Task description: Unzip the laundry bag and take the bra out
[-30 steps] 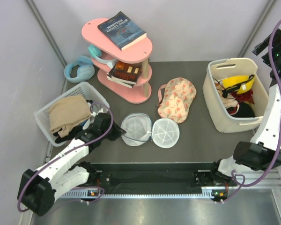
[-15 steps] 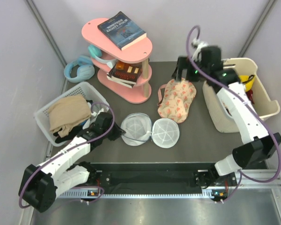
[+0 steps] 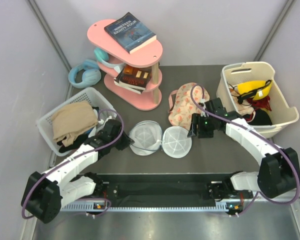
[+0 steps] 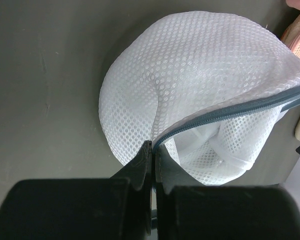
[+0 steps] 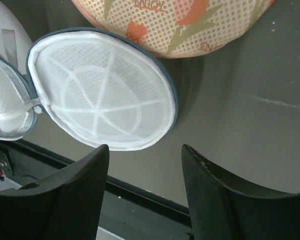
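Pinching the grey zip rim of the laundry bag (image 4: 190,90), the left gripper (image 4: 152,150) is clamped on the bag's left half. The bag lies unzipped, its two round halves side by side, and no garment shows inside. The right gripper (image 5: 145,150) hangs with jaws wide just right of the bag's flat half. Well right of the bag and beyond it, the yellow bra (image 3: 254,87) sits in a beige bin (image 3: 281,115), nearer the right arm; removal looks done.

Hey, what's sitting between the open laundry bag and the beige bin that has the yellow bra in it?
In the top view, only the right gripper and its arm, over bare table. The peach floral pouch lies just behind that line.
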`<act>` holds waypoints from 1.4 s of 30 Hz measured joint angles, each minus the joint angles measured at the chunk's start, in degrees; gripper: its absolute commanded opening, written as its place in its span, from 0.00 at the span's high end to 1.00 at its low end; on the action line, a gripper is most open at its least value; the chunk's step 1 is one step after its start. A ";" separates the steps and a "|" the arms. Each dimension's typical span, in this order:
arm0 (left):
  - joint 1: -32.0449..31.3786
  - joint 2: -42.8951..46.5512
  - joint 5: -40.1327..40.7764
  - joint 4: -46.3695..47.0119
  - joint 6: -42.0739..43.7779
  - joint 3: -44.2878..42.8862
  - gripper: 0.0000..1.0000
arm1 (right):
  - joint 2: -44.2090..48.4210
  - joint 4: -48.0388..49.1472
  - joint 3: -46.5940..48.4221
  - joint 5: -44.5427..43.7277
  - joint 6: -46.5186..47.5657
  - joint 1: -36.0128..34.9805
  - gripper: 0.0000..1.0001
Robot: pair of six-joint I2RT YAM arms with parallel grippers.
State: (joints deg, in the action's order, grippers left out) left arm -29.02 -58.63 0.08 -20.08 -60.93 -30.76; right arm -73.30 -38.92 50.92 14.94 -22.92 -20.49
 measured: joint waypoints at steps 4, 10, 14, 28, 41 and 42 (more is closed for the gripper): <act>0.02 -0.02 0.02 0.20 0.00 0.00 1.00 | -2.56 2.75 -0.37 -0.39 0.04 0.00 0.59; 0.09 0.94 0.04 0.07 -0.02 0.00 1.00 | -7.10 6.27 -0.76 -1.55 -0.22 0.00 0.59; 0.09 2.08 0.04 0.00 -0.04 0.00 1.00 | -8.66 8.20 -1.97 -1.81 -0.17 0.00 0.60; 0.09 2.54 0.04 -0.11 -0.07 0.02 1.00 | -13.49 14.21 -4.11 -1.64 -0.42 -1.44 0.75; 0.09 2.43 0.20 -0.04 0.00 0.02 1.00 | -14.08 5.46 2.89 -3.13 2.36 -1.86 1.00; 0.09 2.19 0.24 0.09 0.11 0.02 1.00 | -13.97 3.82 4.87 -3.72 2.95 -1.86 1.00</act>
State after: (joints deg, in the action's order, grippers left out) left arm -28.93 -56.45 0.32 -19.99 -60.82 -30.74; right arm -87.26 -35.09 55.79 11.22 -19.97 -22.35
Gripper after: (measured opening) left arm 0.023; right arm 0.009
